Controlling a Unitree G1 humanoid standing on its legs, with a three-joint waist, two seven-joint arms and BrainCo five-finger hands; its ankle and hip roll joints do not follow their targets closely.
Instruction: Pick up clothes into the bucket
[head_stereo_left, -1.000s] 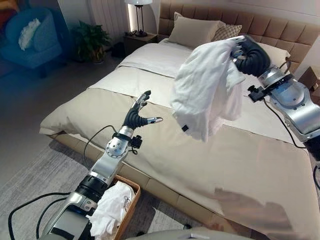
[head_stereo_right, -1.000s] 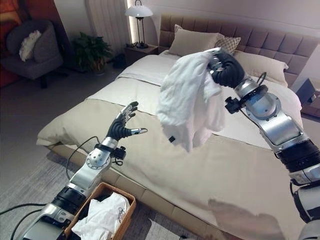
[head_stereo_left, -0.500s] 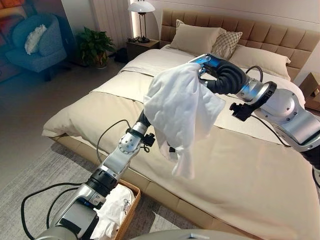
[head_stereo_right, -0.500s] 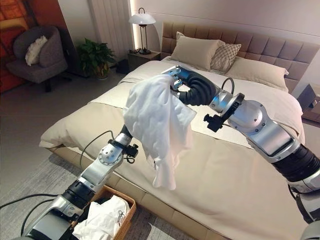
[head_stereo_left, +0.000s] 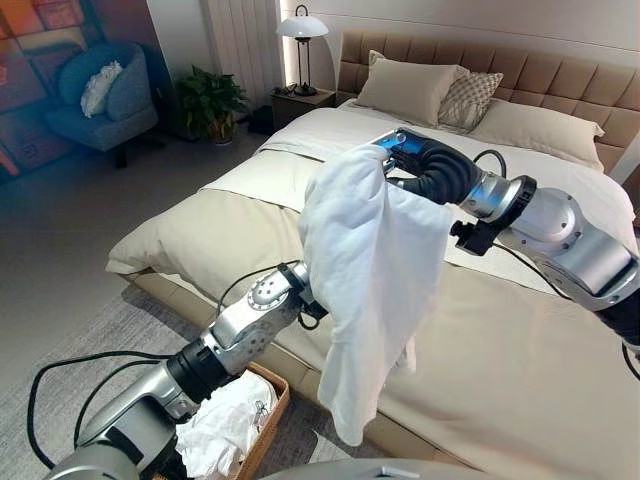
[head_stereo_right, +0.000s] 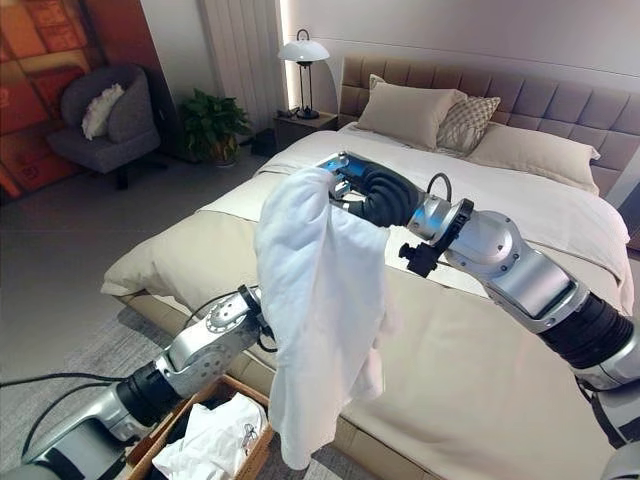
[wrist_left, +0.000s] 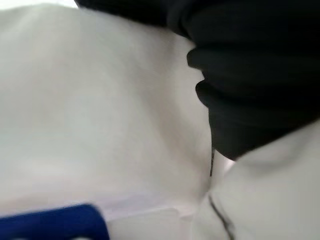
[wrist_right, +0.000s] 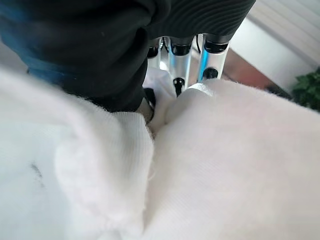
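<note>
A large white garment (head_stereo_left: 370, 260) hangs in the air over the bed's near edge, its lower end dangling well above the floor. My right hand (head_stereo_left: 425, 170) is shut on its top, with the fingers (wrist_right: 212, 55) curled into the cloth. My left arm reaches up from the lower left, and my left hand (wrist_left: 250, 85) is behind the hanging garment, pressed against white cloth, its fingers hidden. A wicker bucket (head_stereo_left: 268, 415) stands on the floor at the lower left, beside the bed. It holds crumpled white clothes (head_stereo_left: 225, 425).
The wide beige bed (head_stereo_left: 520, 350) takes up the middle and right, with pillows (head_stereo_left: 410, 90) at the padded headboard. A lamp (head_stereo_left: 303, 28) on a nightstand, a potted plant (head_stereo_left: 210, 100) and an armchair (head_stereo_left: 100, 95) stand at the far left. A grey rug (head_stereo_left: 90, 330) lies under the bucket.
My right arm has swung the garment left and nearer, from over the bed to its near edge. The cloth now hangs longer, and my left hand has gone behind it. The camera has shifted.
</note>
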